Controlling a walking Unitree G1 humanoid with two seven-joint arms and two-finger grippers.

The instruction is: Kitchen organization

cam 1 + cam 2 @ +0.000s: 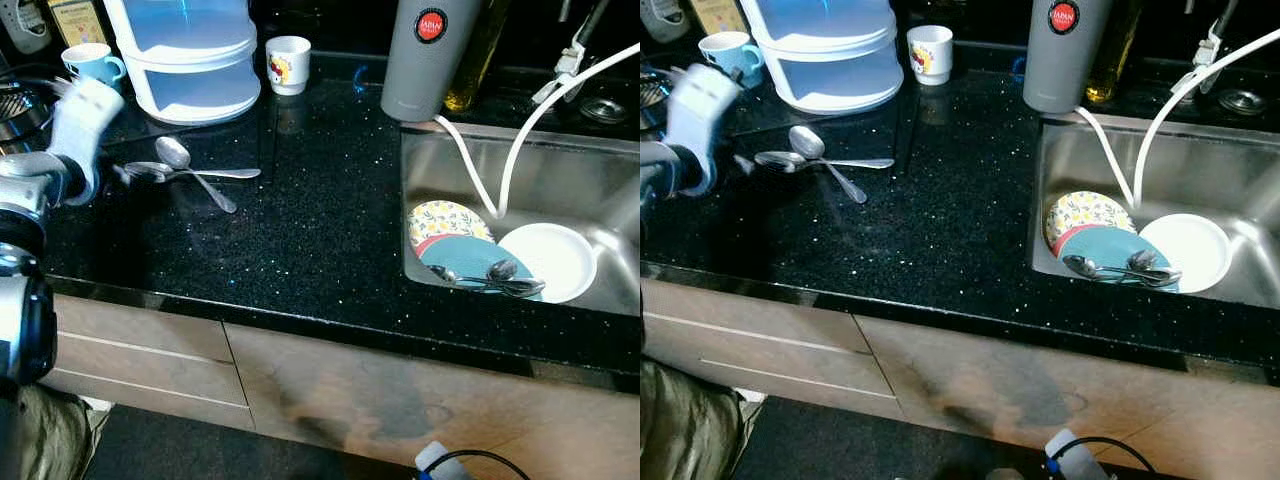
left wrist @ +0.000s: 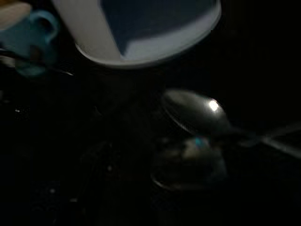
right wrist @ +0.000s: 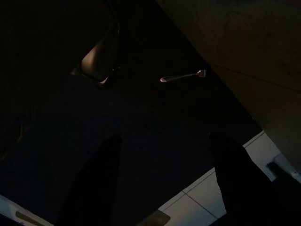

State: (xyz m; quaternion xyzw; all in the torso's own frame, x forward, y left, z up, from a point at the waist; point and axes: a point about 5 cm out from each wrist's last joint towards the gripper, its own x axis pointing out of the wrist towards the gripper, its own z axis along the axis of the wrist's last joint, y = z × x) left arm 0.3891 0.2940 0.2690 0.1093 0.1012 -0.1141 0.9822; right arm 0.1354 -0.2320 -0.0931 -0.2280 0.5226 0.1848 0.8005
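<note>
Two spoons lie crossed on the black speckled counter, in front of a white stacked container. My left arm, with its white wrist cover, reaches in from the left. Its gripper is low over the counter, right at the spoons' left ends. The dark left wrist view has the spoon bowls close ahead. In the steel sink on the right lie a floral plate, a teal plate, a white bowl and more spoons. My right gripper hangs idle below the counter, open.
Along the back stand the white stacked container, a blue cup, a white mug, a grey flask and an oil bottle. One white hose loops down into the sink. Wooden drawers sit below the counter edge.
</note>
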